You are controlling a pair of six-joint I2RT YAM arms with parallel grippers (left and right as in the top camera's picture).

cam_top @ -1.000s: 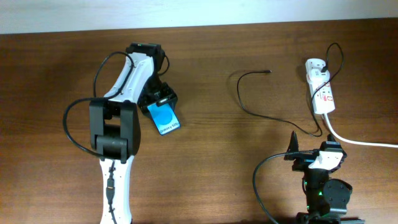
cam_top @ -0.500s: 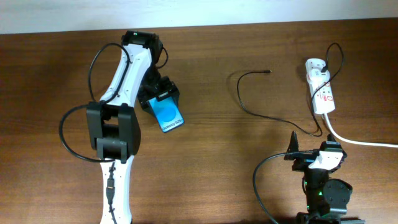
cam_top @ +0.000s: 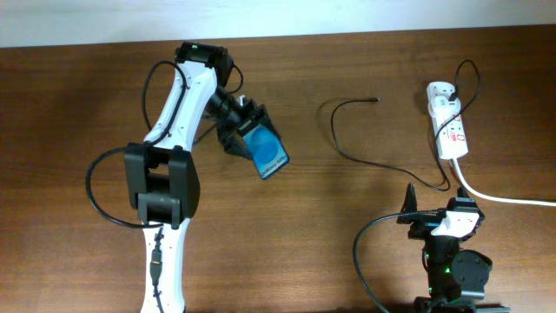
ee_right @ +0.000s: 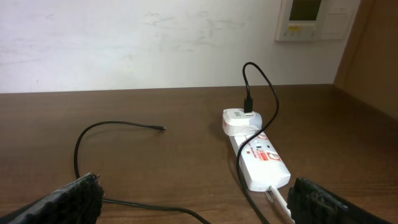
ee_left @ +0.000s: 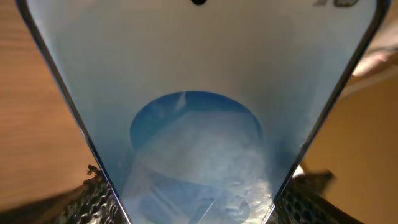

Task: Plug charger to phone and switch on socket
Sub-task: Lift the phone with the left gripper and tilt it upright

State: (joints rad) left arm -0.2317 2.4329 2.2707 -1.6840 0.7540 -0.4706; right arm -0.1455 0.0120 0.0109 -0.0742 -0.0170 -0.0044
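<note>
My left gripper [cam_top: 246, 130] is shut on the phone [cam_top: 266, 150], a slim slab with a bright blue screen, held above the table left of centre. The phone fills the left wrist view [ee_left: 199, 93] between my fingers. The charger [cam_top: 347, 152] is a thin black cable curling from its plug tip [cam_top: 374, 101] to the adapter on the socket [cam_top: 450, 128], a white strip with red marks at the right. The charger [ee_right: 81, 146] and the socket [ee_right: 261, 163] also show in the right wrist view. My right gripper [cam_top: 434, 207] is open and empty at the front right.
A thick white cord [cam_top: 504, 198] runs from the socket off the right edge. The white wall [ee_right: 155, 43] rises behind the table's back edge. Black robot cables [cam_top: 104, 187] loop beside the left arm.
My left gripper has lifted and carried the phone to the right, from near the arm toward the table's centre. The right arm has not moved.
</note>
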